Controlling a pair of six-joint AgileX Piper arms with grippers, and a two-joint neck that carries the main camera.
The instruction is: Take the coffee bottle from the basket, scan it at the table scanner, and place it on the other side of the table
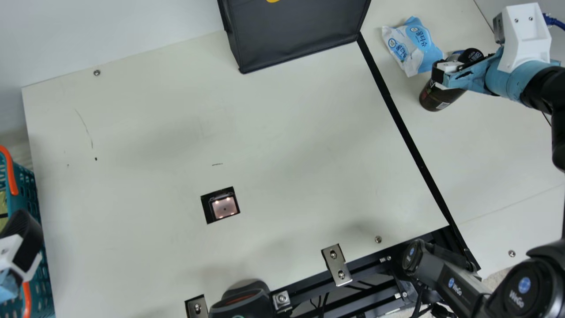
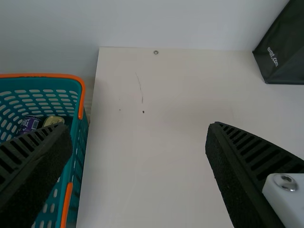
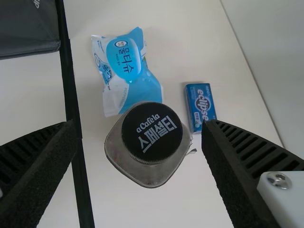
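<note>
The dark coffee bottle [image 1: 435, 98] stands upright on the table's right part, beyond the black strip. My right gripper [image 1: 441, 73] is at it; in the right wrist view, that gripper [image 3: 140, 135] is open, with the black-capped bottle [image 3: 152, 133] between and beyond its spread fingers. At the far left my left gripper [image 1: 22, 245] hangs by the teal basket [image 1: 27, 185]. Seen from its wrist, the left gripper [image 2: 140, 137] is open and holds nothing, near the orange-rimmed basket [image 2: 80, 152]. The table scanner [image 1: 224, 207] glows in its square cutout.
A blue-white wipes pack [image 3: 126, 66] lies right beside the bottle, with a small blue box [image 3: 200, 107] close by. A black bag [image 1: 295, 35] stands at the back edge. Cans [image 2: 53, 120] lie in the basket. Metal brackets [image 1: 337, 265] line the front edge.
</note>
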